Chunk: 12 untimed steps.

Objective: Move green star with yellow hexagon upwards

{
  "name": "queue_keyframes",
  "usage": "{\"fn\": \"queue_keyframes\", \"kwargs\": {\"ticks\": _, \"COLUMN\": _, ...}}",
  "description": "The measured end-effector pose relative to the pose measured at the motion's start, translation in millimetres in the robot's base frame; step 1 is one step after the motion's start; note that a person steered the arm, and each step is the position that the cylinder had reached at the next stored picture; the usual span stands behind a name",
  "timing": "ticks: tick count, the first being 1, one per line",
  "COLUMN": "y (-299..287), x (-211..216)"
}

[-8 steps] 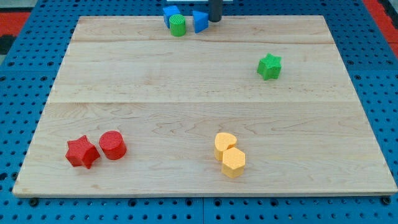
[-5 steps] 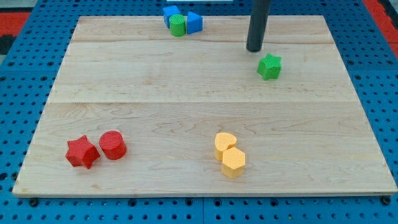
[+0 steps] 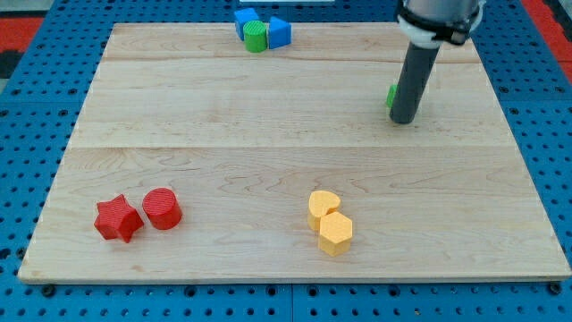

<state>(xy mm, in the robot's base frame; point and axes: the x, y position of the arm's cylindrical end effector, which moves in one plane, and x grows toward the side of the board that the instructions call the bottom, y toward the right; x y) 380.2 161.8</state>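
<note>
My tip point(image 3: 404, 121) rests on the bench point(image 3: 223, 134) at the 2 o'clock area, directly in front of the green star point(image 3: 391, 93), which it mostly hides. It has no hand and grasps nothing. The yellow hexagon point(image 3: 335, 233) lies well apart at 5 o'clock, touching a second yellow block point(image 3: 323, 206).

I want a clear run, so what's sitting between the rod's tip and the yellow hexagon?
Nothing but bare board. In the camera view my tip stands in front of the green star, mostly hiding it; the yellow hexagon lies toward the view's lower middle.
</note>
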Motion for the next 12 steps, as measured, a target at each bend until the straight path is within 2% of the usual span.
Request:
{"fn": "queue_keyframes", "kwargs": {"ticks": 1, "y": 19.2, "x": -45.8}}
{"fn": "queue_keyframes", "kwargs": {"ticks": 4, "y": 7.8, "x": -110.0}}
{"fn": "queue_keyframes", "kwargs": {"ticks": 5, "y": 9.8, "x": -82.9}}
{"fn": "queue_keyframes", "kwargs": {"ticks": 6, "y": 11.3, "x": -2.6}}
{"fn": "queue_keyframes", "kwargs": {"ticks": 8, "y": 13.7, "x": 186.7}}
{"fn": "queue_keyframes", "kwargs": {"ticks": 9, "y": -15.7, "x": 238.6}}
{"fn": "queue_keyframes", "kwargs": {"ticks": 10, "y": -81.9, "x": 237.0}}
{"fn": "queue_keyframes", "kwargs": {"ticks": 11, "y": -145.9, "x": 203.9}}
{"fn": "queue_keyframes", "kwargs": {"ticks": 12, "y": -165.2, "x": 160.7}}
